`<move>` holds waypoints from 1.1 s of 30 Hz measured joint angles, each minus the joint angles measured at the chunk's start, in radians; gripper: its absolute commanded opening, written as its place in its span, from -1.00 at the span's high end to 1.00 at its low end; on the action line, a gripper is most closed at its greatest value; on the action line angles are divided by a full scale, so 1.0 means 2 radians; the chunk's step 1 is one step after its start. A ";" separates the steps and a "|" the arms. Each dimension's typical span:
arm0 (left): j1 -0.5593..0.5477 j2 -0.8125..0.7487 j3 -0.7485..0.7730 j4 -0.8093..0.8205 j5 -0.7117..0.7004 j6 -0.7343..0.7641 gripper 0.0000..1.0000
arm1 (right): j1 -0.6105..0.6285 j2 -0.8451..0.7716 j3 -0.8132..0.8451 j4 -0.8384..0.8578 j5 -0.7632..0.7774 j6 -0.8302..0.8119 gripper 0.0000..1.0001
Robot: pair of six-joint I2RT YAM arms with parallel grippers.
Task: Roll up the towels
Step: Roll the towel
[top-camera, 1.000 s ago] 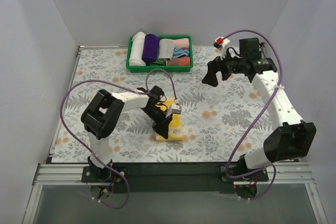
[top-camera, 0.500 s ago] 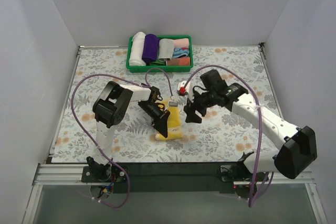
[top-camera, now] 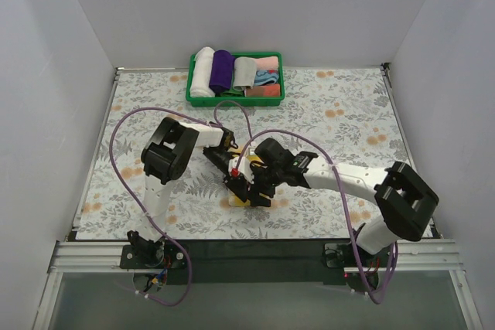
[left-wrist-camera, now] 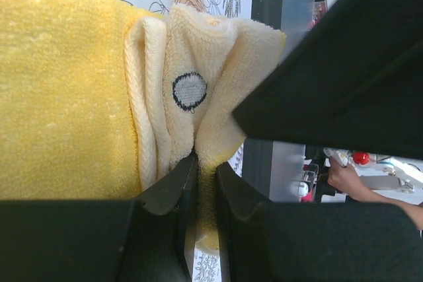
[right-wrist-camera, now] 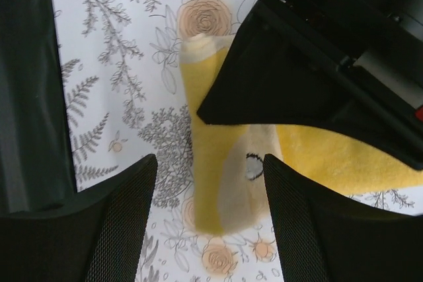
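The pale yellow towel lies partly rolled near the table's front middle, mostly hidden under both grippers. My left gripper is shut on a fold of its rolled edge; the left wrist view shows the towel with a small round printed mark, pinched at my gripper. My right gripper is open right over the same towel. In the right wrist view the roll's end lies between the spread fingers of my gripper. A grey roll lies in the basket.
A green basket at the back middle holds white and purple rolls and pink and blue folded cloths. The left gripper's black body crosses the right wrist view just above the towel. Purple cables arch over both arms.
My right arm has swung from the back right down to the yellow towel, beside the left gripper. The left gripper has stayed on the towel.
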 measured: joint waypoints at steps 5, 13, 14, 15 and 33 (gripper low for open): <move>0.002 0.001 0.000 -0.002 0.000 0.000 0.75 | 0.003 0.040 -0.014 0.046 0.023 -0.001 0.10; 0.011 -0.001 -0.005 -0.002 0.001 -0.004 0.56 | -0.001 0.061 -0.030 0.076 0.007 -0.007 0.97; 0.014 -0.004 -0.009 0.001 0.001 -0.007 0.48 | -0.003 0.063 -0.030 0.077 -0.002 -0.008 0.97; 0.016 -0.010 -0.014 0.005 0.000 -0.010 0.45 | -0.006 0.065 -0.029 0.078 -0.013 -0.010 0.97; 0.189 -0.218 -0.110 0.195 -0.177 -0.058 0.14 | -0.098 0.214 0.097 -0.047 -0.256 0.001 0.97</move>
